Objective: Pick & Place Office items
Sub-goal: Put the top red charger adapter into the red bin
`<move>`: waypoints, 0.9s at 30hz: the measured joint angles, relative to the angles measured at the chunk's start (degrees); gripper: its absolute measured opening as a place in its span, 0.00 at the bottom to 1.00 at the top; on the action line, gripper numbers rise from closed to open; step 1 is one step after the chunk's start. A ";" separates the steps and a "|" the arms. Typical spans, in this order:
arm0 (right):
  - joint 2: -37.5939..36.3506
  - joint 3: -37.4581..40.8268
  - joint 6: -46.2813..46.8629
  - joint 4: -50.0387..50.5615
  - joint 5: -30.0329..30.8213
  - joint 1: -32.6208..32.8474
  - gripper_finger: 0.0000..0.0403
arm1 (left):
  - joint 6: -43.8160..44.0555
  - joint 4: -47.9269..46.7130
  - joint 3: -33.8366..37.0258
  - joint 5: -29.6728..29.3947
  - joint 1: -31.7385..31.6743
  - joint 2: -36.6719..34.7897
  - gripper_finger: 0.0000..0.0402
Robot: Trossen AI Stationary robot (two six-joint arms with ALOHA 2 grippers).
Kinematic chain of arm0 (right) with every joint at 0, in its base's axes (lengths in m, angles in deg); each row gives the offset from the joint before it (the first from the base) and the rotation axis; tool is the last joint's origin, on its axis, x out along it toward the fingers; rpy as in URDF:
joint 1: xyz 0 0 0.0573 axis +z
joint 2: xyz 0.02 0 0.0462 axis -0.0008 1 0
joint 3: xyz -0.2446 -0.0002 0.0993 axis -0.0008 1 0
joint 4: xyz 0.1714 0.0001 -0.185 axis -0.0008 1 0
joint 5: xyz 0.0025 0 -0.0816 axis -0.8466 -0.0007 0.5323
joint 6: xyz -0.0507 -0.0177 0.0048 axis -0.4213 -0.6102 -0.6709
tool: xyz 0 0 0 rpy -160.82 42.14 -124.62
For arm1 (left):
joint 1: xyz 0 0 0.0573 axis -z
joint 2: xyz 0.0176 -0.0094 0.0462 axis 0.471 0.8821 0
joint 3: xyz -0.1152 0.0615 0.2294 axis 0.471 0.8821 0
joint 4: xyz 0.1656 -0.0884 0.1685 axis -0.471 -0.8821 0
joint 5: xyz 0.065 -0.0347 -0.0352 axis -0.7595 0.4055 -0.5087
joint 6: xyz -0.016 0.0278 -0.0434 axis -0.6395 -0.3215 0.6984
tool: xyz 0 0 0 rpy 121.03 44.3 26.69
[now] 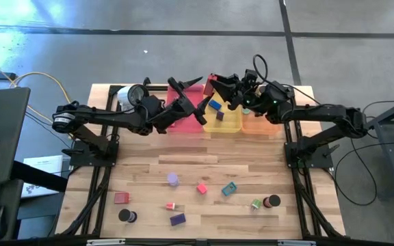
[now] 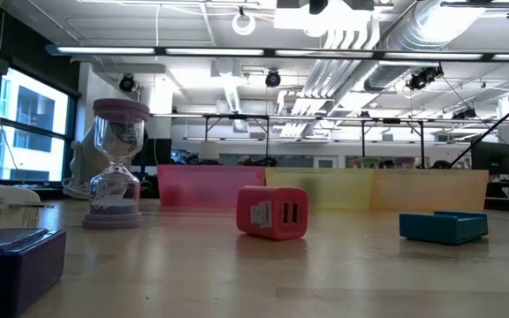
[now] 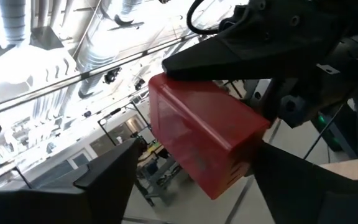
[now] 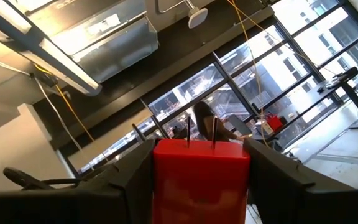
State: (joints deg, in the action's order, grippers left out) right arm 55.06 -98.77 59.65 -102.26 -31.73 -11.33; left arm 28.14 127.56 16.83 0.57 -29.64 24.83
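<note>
While the right gripper clamps the red rectangular plastic block in mid-air high above the edge of the translucent pink plastic tray, the left gripper flanks it with fingers spread, so a mistimed release could drop it beside the tray.

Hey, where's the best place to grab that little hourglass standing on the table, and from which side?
Probably the round top cap of the hourglass, coming straight down from above: it stands upright, and its flat caps are wider and sturdier-looking than the pinched glass waist.
</note>
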 joint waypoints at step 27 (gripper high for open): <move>-0.12 -0.02 -0.24 3.72 -3.24 0.74 0.50 | -6.15 3.87 0.00 -1.23 2.11 0.00 0.34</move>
State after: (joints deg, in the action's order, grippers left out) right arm 54.94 -98.79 59.41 -98.54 -34.98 -10.59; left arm 21.99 131.43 16.83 -0.65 -27.52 24.83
